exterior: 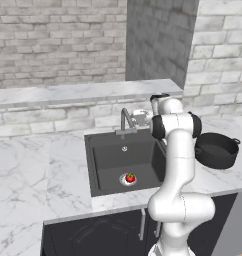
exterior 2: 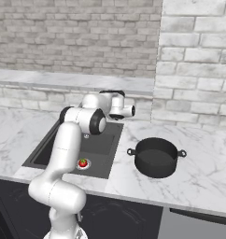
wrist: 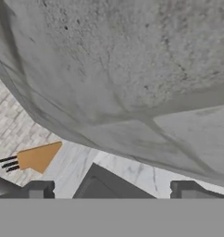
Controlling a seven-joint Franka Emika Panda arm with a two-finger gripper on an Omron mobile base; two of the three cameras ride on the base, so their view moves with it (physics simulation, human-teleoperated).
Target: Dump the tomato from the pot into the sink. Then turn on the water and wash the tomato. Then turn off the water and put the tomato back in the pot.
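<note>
**Tomato lies on the sink drain, pot stands upright beside the basin**

The tomato (exterior: 129, 178) rests on the round silver drain (exterior: 124, 182) in the sink (exterior: 113, 160), toward the basin's front wall and clear of the side walls. From the right base view it shows as a red spot (exterior 2: 82, 163) at the near end of the dark basin (exterior 2: 98, 147).

The pot (exterior: 216, 149) stands upright on the marble surface (exterior: 38, 170) to the right of the sink, well apart from the tomato, its two small handles pointing outward. In the right base view the pot (exterior 2: 156, 157) sits between the sink's right edge and the brick wall side of the surface (exterior 2: 199, 177), and its inside looks dark and bare.

The faucet (exterior: 126, 120) rises at the back edge of the sink. The tool (exterior: 141, 117) hangs raised above the sink's back right corner, just beside the faucet, touching neither tomato nor pot. Its fingers (wrist: 38, 190) stand wide apart with nothing between them. In the hand view an orange knife block sits on the surface by the wall.
</note>
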